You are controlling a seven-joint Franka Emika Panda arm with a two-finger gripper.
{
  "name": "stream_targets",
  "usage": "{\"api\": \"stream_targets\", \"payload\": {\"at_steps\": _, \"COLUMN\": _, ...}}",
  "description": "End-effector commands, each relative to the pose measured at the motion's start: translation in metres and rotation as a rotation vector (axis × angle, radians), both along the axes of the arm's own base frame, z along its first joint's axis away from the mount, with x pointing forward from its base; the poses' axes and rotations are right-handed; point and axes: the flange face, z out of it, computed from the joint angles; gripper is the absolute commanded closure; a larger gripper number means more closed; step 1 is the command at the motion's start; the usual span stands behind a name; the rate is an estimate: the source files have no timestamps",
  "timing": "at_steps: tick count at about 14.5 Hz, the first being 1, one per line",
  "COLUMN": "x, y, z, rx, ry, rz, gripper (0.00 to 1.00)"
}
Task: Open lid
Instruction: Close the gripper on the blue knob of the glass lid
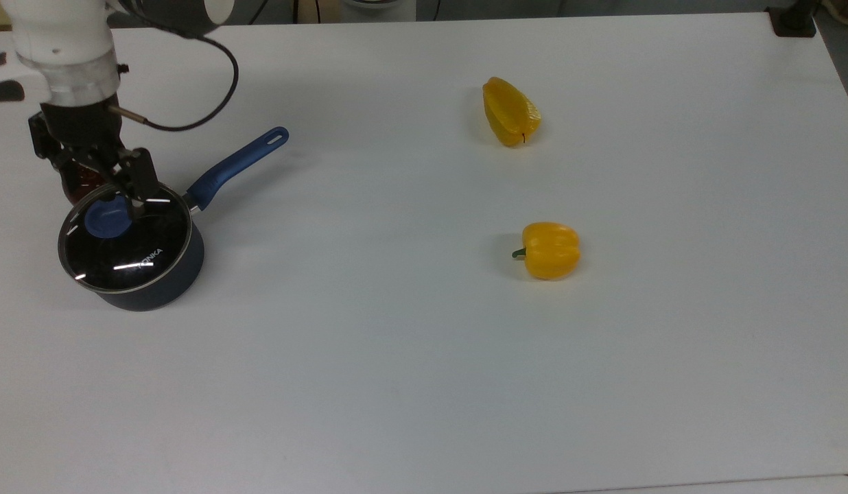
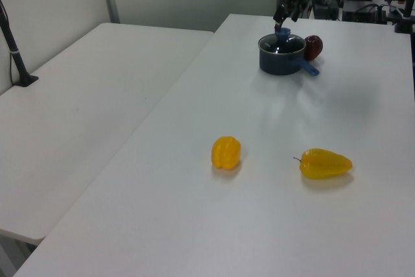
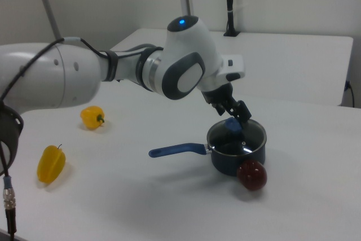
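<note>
Hovering just above the round clear glass lid's [image 1: 125,237] blue knob [image 1: 108,219], your two-finger gripper [image 1: 101,192] stands spread and empty; you descend straight down to straddle it.

The gripper [image 1: 98,195] hangs over the lid [image 1: 125,237], its fingers [image 1: 137,185] spread either side of the blue knob [image 1: 108,218]. The lid sits on the dark saucepan [image 1: 156,285], whose blue handle [image 1: 237,166] angles away to the right in the top view. Behind the gripper a dark red apple [image 1: 79,180] is partly hidden. Two yellow peppers [image 1: 510,112] [image 1: 549,250] lie well apart from it on the white table [image 1: 424,384].
</note>
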Motion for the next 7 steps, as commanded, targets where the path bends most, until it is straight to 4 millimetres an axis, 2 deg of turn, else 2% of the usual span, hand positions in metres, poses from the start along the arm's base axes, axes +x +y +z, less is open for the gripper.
{"api": "stream_targets", "payload": {"at_steps": 1, "x": 0.0061, "y": -0.0005, "z": -0.0148, "rx": -0.003, "ry": -0.01, "rz": 0.012, "gripper": 0.0}}
{"api": "stream_targets", "payload": {"at_steps": 7, "x": 0.0064, "y": -0.0063, "z": -0.0244, "rx": 0.002, "ry": -0.008, "rz": 0.005, "gripper": 0.0}}
